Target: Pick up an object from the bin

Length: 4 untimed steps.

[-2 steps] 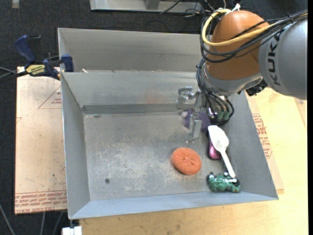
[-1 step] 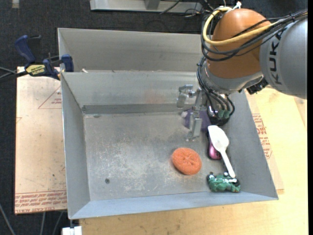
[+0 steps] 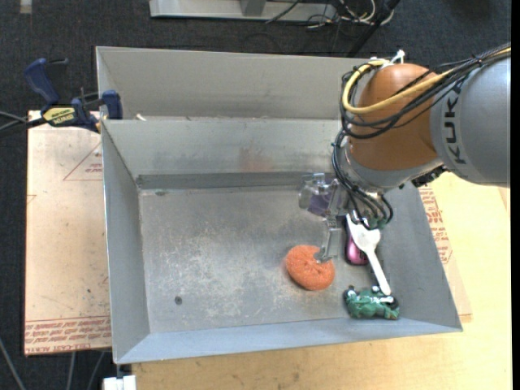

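While the gripper [image 3: 327,254] sits at the upper right edge of a round orange sponge [image 3: 307,268], lower right of centre in the grey bin [image 3: 203,242], I cannot tell whether it is clenched or released.

4 things lie in the near right part of the bin [image 3: 211,242]: a sponge [image 3: 307,268], a spoon [image 3: 372,254] just right of it, a pink object by the spoon's far end, and a toy [image 3: 371,305] touching the spoon's near end. The gripper [image 3: 327,258] sits at the sponge's right edge.
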### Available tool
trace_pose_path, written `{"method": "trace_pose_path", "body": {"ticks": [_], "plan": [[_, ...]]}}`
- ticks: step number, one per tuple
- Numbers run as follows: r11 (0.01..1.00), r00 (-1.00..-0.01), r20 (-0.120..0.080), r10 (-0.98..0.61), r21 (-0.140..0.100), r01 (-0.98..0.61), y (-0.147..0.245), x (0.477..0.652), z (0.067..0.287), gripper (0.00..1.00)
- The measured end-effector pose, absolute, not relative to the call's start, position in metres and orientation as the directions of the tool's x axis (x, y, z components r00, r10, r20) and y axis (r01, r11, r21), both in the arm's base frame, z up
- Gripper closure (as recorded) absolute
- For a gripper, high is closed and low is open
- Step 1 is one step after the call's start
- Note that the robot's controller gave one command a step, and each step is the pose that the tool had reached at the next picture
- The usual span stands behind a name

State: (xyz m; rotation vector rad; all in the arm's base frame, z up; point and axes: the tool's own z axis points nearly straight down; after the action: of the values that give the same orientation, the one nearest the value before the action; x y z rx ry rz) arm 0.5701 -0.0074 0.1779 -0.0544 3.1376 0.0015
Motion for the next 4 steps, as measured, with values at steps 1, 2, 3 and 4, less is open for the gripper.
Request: {"method": "trace_pose_path", "body": {"ticks": [1,2,3,4], "plan": [[1.0,-1.0,0.0,-0.019,0.002,-0.019,-0.053,0.554,0.158,0.0],[0.999,-0.999,-0.006,0.034,0.002,0.034,-0.046,0.522,0.132,0.0],[0.997,-0.997,-0.005,0.081,0.003,0.081,-0.04,0.534,0.073,0.0],[0.992,-0.992,-0.006,0.129,0.004,0.129,-0.028,0.514,0.07,1.0]]}}
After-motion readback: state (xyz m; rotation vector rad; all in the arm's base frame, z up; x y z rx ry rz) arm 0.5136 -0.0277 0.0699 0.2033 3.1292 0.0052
